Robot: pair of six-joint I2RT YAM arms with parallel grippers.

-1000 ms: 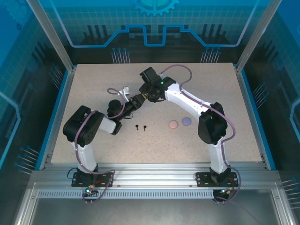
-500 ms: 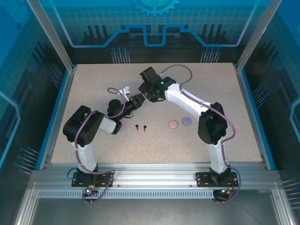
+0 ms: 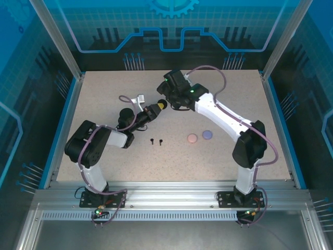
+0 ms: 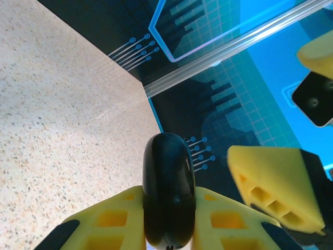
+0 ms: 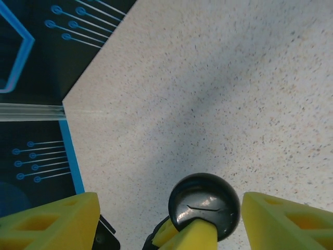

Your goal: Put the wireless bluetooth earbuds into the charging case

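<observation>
Left end effector [image 3: 156,108] is clamping the black charging case [image 3: 162,105] edge-on between its fingers, holding it up off the counter [image 3: 104,88]. Right end effector [image 3: 167,99] is hanging just past the case, its fingers [image 5: 291,224] spread apart and gripping nothing. The black earbuds [image 3: 152,141] are lying on the counter, nearer the bases than the case. The left arm is closer to them, but the right is free. Since a second ago, the right arm is drawing back off the case, elbow swinging right.
</observation>
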